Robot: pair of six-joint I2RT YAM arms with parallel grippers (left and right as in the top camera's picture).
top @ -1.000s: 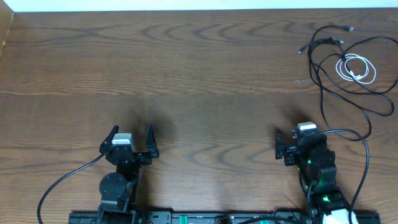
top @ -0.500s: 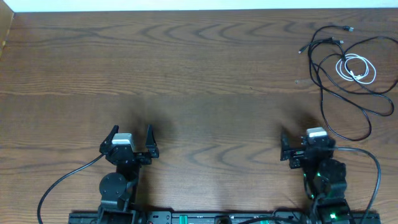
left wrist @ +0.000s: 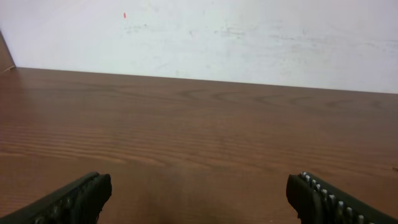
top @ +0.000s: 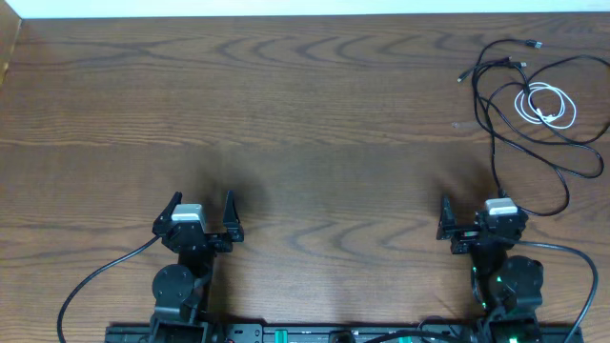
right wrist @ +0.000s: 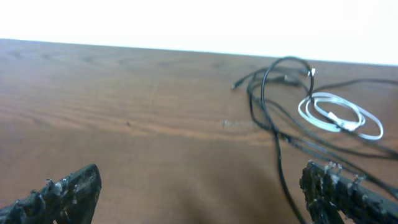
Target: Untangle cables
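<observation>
Cables (top: 534, 105) lie tangled at the far right corner of the table (top: 305, 114), black cords (top: 496, 143) looping around a white coil (top: 545, 107) (nothing grips them). The right gripper (right wrist: 199, 186), jaws wide and empty, hovers raised by its base facing the heap, apparently placed to reach it. The left gripper (top: 201, 205), equally open, sits well apart.

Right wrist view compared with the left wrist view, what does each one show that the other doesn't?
Only the right wrist view shows the black cables looped on the table, with a white cable coiled among them, ahead and right of the right gripper. Only the left wrist view shows the left gripper and a tiny red mark on the wall, with no cables. Both show the wood table and open fingers at the bottom corners.
</observation>
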